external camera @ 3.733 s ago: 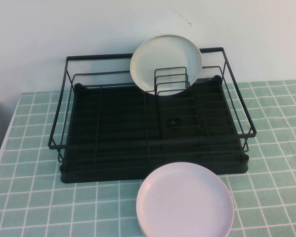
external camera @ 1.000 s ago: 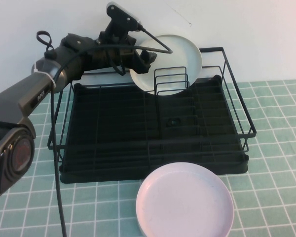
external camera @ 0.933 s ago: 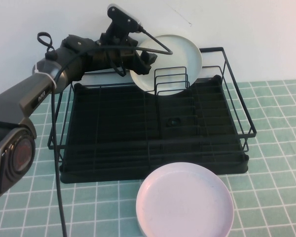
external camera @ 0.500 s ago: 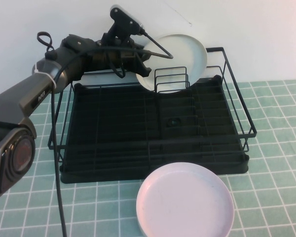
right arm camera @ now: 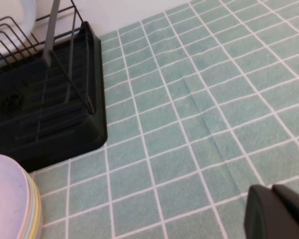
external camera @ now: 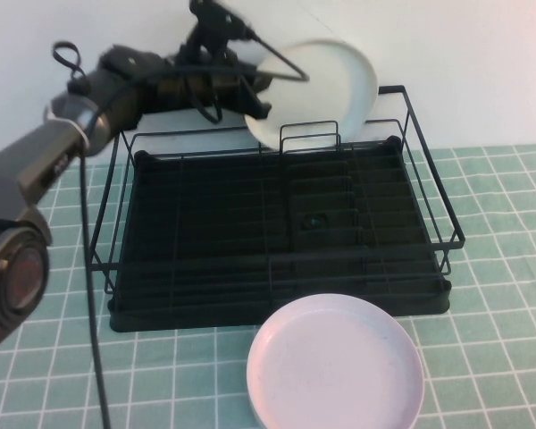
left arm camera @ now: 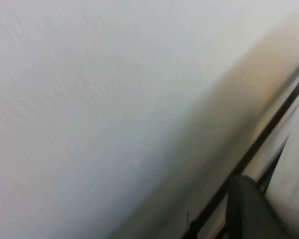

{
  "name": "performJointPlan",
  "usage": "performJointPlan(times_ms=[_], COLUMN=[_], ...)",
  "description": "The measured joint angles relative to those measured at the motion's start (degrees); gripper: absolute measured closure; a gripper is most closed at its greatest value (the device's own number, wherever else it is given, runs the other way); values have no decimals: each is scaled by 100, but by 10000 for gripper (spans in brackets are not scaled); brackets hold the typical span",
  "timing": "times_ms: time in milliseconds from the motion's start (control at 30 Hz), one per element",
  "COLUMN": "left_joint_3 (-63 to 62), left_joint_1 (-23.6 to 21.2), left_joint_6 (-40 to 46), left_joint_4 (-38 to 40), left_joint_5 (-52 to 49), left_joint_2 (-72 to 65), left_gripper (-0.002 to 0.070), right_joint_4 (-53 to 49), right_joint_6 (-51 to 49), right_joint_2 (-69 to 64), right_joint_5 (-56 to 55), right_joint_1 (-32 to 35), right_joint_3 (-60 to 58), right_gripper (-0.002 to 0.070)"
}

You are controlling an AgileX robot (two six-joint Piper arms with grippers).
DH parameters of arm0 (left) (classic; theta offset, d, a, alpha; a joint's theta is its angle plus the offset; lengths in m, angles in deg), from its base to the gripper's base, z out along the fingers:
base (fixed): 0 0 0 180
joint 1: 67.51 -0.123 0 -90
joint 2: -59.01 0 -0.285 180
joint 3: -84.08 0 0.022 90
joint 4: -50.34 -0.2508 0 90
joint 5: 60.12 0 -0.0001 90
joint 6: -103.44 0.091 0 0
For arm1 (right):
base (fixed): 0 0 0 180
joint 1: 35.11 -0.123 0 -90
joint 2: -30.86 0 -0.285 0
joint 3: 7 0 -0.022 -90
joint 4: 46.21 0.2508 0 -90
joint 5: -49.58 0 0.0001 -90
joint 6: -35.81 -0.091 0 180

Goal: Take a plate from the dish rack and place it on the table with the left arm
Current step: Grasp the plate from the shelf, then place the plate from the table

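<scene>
The off-white plate [external camera: 320, 88] is held partly raised behind the wire dividers [external camera: 309, 143] at the back of the black dish rack [external camera: 277, 232], tilted, with its lower edge still below their tops. My left gripper [external camera: 257, 96] is shut on the plate's left rim, reaching in over the rack's back left corner. In the left wrist view a dark finger [left arm camera: 249, 211] lies beside the plate's pale surface [left arm camera: 296, 164] and a rack wire. My right gripper [right arm camera: 281, 214] is shut and empty, low over the green tiled table [right arm camera: 199, 114] to the right of the rack [right arm camera: 40, 114].
A pale pinkish-lilac plate [external camera: 335, 366] lies on the table in front of the rack, also in the right wrist view [right arm camera: 10, 199]. A white wall stands close behind the rack. The left arm's loose cable [external camera: 87, 295] hangs down the left side.
My left arm came in and closed on the plate's left rim. In the last second it has lifted the plate partway out of the dividers and tilted it.
</scene>
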Motion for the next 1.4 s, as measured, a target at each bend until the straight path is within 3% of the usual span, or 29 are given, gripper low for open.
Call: performJointPlan(times_ms=[200,433,600,700,933,1200,1400], left_joint_3=[0,-16,-16,-26,122,1946,4323], left_joint_1=[-68,-76,-76,-76,-54,-54,-54], left_joint_6=[-356,-1327,-2397,-3364,-4707,-5160,-5154], left_joint_4=[77,-508,-1310,-1830,-2605,-2625,-1662], left_joint_5=[-235,-794,-1400,-2191,-3530,-3813,-3196], left_joint_2=[684,1648,2359,2880,3813,4977,5828], left_gripper=[603,603,603,603,603,603,603], right_joint_4=[0,0,0,0,0,0,0], right_joint_6=[0,0,0,0,0,0,0], right_joint_2=[0,0,0,0,0,0,0], right_joint_5=[0,0,0,0,0,0,0], right_joint_1=[0,0,0,0,0,0,0], right_joint_3=[0,0,0,0,0,0,0], right_gripper=[678,678,678,678,678,678,678])
